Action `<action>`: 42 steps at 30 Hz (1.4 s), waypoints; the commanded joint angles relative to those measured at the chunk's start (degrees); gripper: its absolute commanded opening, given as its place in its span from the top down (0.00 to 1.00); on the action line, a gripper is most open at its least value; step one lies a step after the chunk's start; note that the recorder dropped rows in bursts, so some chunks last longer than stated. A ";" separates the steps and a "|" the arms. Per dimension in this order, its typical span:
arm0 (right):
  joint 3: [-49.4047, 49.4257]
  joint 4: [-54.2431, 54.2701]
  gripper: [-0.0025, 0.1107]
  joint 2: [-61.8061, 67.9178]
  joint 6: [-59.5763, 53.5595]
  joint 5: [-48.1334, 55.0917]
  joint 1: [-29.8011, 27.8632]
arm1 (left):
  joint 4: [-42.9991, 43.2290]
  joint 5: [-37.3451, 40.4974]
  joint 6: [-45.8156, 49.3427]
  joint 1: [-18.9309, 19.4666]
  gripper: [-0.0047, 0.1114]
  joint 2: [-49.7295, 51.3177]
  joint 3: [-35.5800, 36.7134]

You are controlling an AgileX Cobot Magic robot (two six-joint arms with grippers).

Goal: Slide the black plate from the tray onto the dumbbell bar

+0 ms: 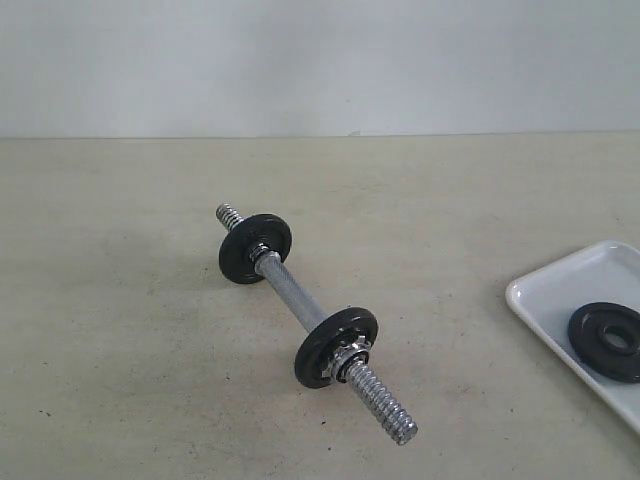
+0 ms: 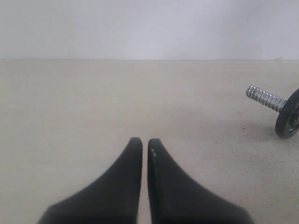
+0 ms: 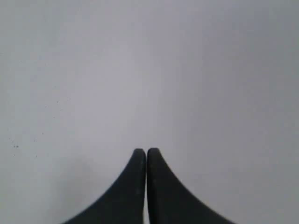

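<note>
The dumbbell bar [image 1: 300, 298] lies diagonally on the table in the exterior view, chrome with threaded ends, carrying two black discs [image 1: 254, 248] [image 1: 334, 346] and a star nut [image 1: 350, 355]. The black plate [image 1: 606, 340] lies flat in the white tray [image 1: 545, 292] at the right edge. Neither gripper shows in the exterior view. My left gripper [image 2: 145, 141] is shut and empty above bare table, with the bar's threaded end [image 2: 264, 98] and one disc [image 2: 288, 119] off to one side. My right gripper [image 3: 145, 150] is shut and empty, facing a plain pale surface.
The beige table [image 1: 130, 330] meets a pale wall at the back. The tray runs off the right edge of the exterior view.
</note>
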 commanded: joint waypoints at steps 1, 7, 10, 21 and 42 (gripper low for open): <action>-0.02 7.92 0.98 -0.27 -2.19 -0.85 -0.09 | -0.38 -0.10 -0.10 -0.12 0.92 -0.22 0.23; -1.11 8.83 0.98 -0.27 -0.24 12.10 -0.09 | -0.38 -0.10 -0.10 -0.12 0.92 -0.22 0.23; -4.01 8.73 0.98 -0.27 -0.35 19.29 -0.09 | -0.38 -0.10 -0.10 -0.12 0.92 -0.22 0.23; -20.86 7.95 0.98 -0.27 -16.24 54.58 0.01 | -0.38 -0.10 -0.10 -0.12 0.92 -0.22 0.23; -29.47 7.41 0.98 -0.27 -16.24 33.42 0.01 | -2.83 -12.96 -0.53 -0.10 0.92 -0.22 0.23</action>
